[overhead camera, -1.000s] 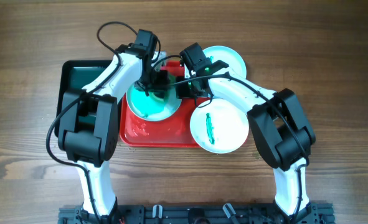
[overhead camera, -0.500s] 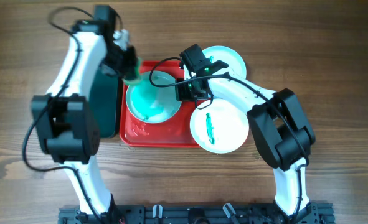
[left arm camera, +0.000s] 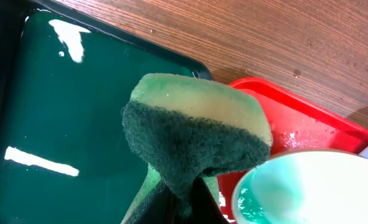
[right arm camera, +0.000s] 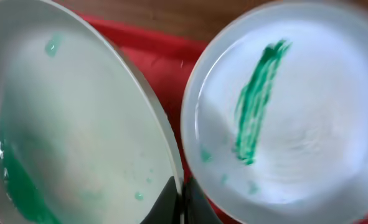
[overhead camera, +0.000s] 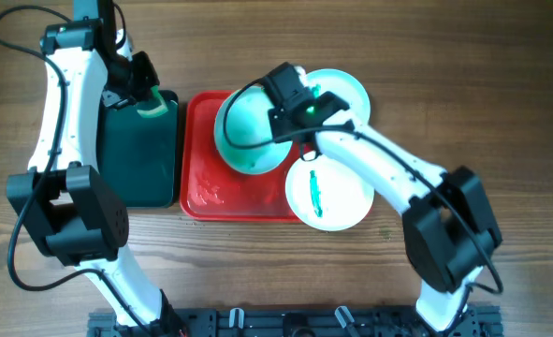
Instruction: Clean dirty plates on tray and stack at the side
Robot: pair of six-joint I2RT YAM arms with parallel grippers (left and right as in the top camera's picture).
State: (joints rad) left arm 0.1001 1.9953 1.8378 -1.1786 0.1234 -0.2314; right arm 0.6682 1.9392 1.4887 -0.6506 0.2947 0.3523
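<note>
1. Since half a second ago the left arm has swung off the tray [overhead camera: 211, 194] to the far left. The right arm has raised the held plate [overhead camera: 248, 131], which was lying flat on the tray, and tipped it up.
2. Nearest me, the streaked plate [overhead camera: 343, 198] lies flat across the tray's right edge, partly off it. Its green streak is untouched.
3. Just beyond it, the right gripper [right arm camera: 179, 198] is pinched on the held plate's rim. The plate hangs tilted above the tray's far half and carries a watery teal film, with some green left low on its face.
4. The far plate [overhead camera: 349, 89] sits at the tray's far right corner. The right arm hides its middle, so I cannot say how dirty it is.
5. Far left, the left gripper [overhead camera: 146, 96] is clamped on the sponge [left arm camera: 196, 140] above the dark green bin [overhead camera: 140, 159].
6. I judge that the scrub of this first plate is over and that repositioning it on the tray is the step in hand.
7. Next I need to bring the plate back down and set it on the tray.
8. The rim grip is thin, so I should keep the swing gentle.
</note>
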